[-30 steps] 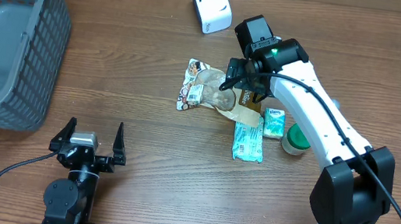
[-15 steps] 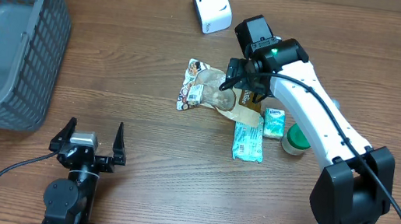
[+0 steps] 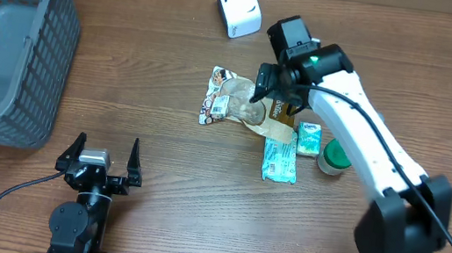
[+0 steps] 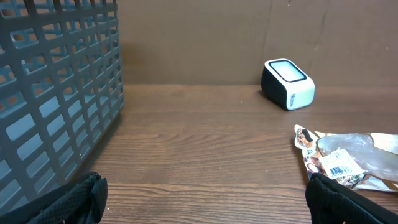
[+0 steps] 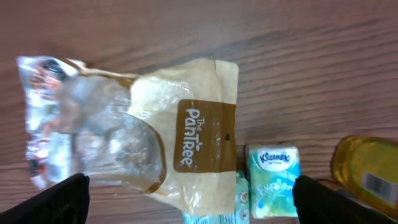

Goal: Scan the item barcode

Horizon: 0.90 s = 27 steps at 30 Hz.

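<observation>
My right gripper, jaws apart above the Pantree bag, should drop centred and pinch one edge only.

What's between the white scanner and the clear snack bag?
Nothing: only bare table lies between the white scanner and the clear snack bag. The overhead view shows it plainly, and the left wrist view agrees.

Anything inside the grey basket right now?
The basket floor that shows overhead is bare grey, no item on it. Its left edge runs out of frame, and the left wrist view shows only mesh wall.
</observation>
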{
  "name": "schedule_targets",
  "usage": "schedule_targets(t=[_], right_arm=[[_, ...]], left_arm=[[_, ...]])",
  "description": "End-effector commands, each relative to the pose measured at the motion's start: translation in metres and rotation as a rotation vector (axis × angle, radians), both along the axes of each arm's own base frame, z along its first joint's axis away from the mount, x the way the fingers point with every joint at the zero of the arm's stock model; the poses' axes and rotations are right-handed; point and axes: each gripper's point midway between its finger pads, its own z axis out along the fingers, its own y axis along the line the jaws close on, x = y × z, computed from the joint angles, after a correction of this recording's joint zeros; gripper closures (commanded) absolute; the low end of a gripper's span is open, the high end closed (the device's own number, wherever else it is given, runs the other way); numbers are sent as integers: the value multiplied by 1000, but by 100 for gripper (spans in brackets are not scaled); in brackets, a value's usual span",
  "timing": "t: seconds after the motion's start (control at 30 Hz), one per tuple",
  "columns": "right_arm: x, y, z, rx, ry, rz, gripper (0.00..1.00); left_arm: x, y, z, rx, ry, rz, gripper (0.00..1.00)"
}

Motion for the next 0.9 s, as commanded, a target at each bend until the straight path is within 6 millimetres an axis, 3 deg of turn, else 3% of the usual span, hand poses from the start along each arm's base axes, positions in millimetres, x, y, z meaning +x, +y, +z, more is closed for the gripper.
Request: schedule_targets(t=[0.0, 0.07, 0.13, 0.4, 0.53, 0.87], right_arm=[[-5, -4, 77, 80, -193, -9, 0], [0, -10, 114, 103, -321, -27, 0], [-9, -18, 146, 130, -397, -25, 0], [-79, -61, 224, 198, -571, -40, 0], [-119, -79, 230, 227, -630, -42, 0], [-206, -117, 215, 313, -780, -36, 0]], left_arm=[[0, 0, 1, 15, -9, -2, 0], [0, 0, 1, 15, -9, -2, 0], [0, 0, 2, 15, -10, -2, 0], [0, 0, 1, 15, -9, -2, 0], [0, 0, 2, 15, -10, -2, 0], [0, 0, 2, 15, -10, -2, 0]])
